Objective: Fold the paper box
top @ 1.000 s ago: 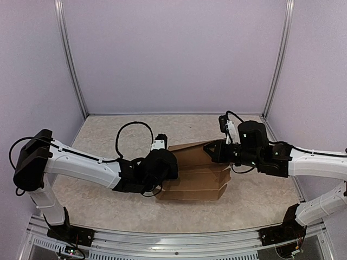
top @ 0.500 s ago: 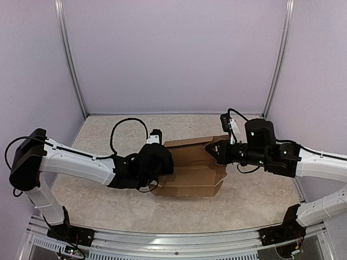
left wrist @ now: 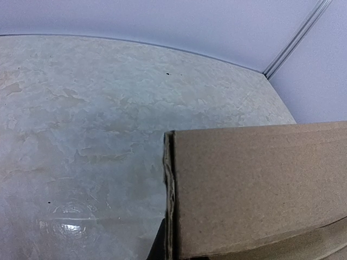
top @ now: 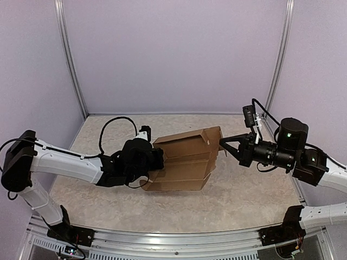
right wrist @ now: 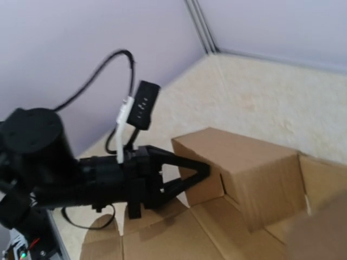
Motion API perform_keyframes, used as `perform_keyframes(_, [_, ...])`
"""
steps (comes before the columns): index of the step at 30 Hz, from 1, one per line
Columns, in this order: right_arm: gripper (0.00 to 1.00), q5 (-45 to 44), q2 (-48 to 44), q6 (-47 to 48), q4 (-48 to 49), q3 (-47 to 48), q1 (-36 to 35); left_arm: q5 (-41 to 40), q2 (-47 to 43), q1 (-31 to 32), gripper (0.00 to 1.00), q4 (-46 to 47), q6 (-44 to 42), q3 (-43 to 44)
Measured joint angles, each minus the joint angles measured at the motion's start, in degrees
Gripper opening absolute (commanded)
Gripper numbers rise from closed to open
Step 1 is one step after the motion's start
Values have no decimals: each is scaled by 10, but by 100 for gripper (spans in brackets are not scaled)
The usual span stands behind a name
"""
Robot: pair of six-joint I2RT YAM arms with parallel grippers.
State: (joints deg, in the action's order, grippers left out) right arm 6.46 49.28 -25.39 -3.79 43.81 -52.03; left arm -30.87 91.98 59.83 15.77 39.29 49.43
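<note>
The paper box [top: 181, 162] is a brown, partly folded cardboard sheet lying mid-table, with its far flap raised and its right flap upright. My left gripper [top: 156, 162] is shut on the box's left edge. In the left wrist view, the cardboard [left wrist: 255, 189] fills the lower right and one dark finger [left wrist: 157, 248] lies against its edge. The right wrist view shows the left gripper [right wrist: 207, 170] pinching a raised wall of the box [right wrist: 244, 168]. My right gripper [top: 221, 142] is shut, with its tips at the right flap. I cannot tell whether they touch it.
Lilac walls enclose the table, with metal corner posts at the back left [top: 73, 70] and back right [top: 276, 65]. A metal rail [top: 173, 246] runs along the near edge. The left arm's cable loop [top: 116, 127] arches above its wrist.
The left gripper has drawn the box to the left. The right arm has pulled back to the right, off the box's right end. The right flap now stands more upright.
</note>
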Motion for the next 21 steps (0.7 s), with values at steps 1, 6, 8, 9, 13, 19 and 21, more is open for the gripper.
perform_keyframes(1, [0, 4, -15, 4, 11, -14, 0, 8, -7, -1, 0, 6, 0, -6])
perform_keyframes(6, [0, 32, -74, 20, 71, -92, 0, 49, -42, -3, 0, 35, 3, -28])
perform_keyframes(8, [0, 46, -89, 26, 93, -117, 0, 65, -56, -5, 0, 45, 5, -33])
perform_keyframes(9, [0, 53, -93, 31, 105, -128, 0, 71, -63, -5, 0, 50, 7, -36])
perform_keyframes(13, [0, 74, -98, 37, 155, -154, 0, 102, -91, -7, 0, 78, 19, -51])
perform_keyframes(19, [0, 93, -94, 39, 230, -176, 0, 140, -99, -7, 0, 99, 33, -53])
perform_keyframes(21, [0, 94, -89, 39, 252, -175, 0, 148, -99, -7, 0, 104, 38, -54])
